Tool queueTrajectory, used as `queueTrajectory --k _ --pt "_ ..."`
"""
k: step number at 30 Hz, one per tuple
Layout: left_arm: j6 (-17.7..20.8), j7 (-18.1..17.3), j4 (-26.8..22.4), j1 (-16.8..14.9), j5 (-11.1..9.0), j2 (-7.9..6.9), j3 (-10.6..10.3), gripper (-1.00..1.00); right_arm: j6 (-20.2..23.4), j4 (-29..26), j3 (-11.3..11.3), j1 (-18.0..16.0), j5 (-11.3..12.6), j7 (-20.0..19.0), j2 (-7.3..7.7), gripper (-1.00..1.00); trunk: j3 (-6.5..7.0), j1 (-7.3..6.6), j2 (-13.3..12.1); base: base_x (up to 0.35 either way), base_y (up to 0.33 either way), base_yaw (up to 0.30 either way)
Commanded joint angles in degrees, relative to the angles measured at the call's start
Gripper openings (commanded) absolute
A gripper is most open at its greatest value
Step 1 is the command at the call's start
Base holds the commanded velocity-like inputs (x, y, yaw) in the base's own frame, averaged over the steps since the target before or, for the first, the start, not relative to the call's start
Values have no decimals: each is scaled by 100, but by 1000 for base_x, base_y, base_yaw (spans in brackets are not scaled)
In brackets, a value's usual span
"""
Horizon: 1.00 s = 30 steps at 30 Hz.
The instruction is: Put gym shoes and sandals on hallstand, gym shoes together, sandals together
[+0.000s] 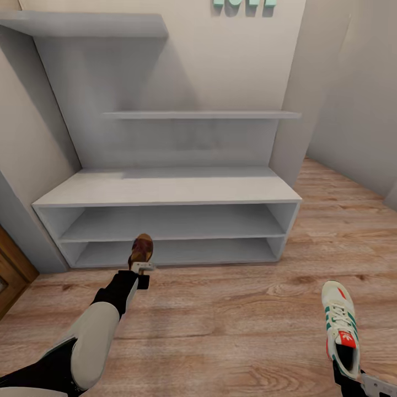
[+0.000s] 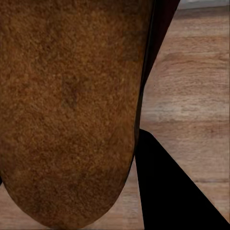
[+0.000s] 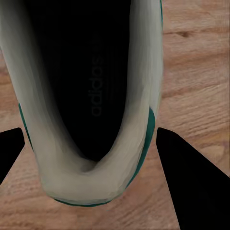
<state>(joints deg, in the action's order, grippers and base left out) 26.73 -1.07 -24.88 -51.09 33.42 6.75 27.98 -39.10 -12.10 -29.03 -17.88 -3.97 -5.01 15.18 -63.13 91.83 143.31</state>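
Jaws of the left gripper (image 1: 142, 268) are clamped on a brown sandal (image 1: 141, 249), held toe-forward just before the hallstand's (image 1: 165, 193) lower front edge; the right gripper (image 1: 361, 380) grips a gym shoe (image 1: 341, 322) farther back.

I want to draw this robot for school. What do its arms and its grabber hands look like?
The left arm is chunky, with pale cream-white shells and black joints, ending in a black wrist. The left gripper is a small light-grey metal piece. The right gripper is also light grey on a black wrist. Up close, the fingers are plain black wedges. No cables or markings are visible.
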Motion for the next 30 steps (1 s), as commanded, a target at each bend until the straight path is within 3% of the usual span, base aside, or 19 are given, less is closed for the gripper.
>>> queueTrajectory --k 1,15,30 --pt "24 -26 -38 -1 43 8 34 -100 -19 6 -51 -5 -35 -36 4 -100 -5 2 2 322 -28 0" --pt "25 -25 -96 -7 44 8 33 -100 -19 6 -51 -5 -34 -36 8 -100 -5 2 2 337 -104 0" --pt "25 -25 -96 -6 49 -10 34 -100 -19 6 -51 -5 -34 -36 10 -100 -5 2 2 340 -7 0"
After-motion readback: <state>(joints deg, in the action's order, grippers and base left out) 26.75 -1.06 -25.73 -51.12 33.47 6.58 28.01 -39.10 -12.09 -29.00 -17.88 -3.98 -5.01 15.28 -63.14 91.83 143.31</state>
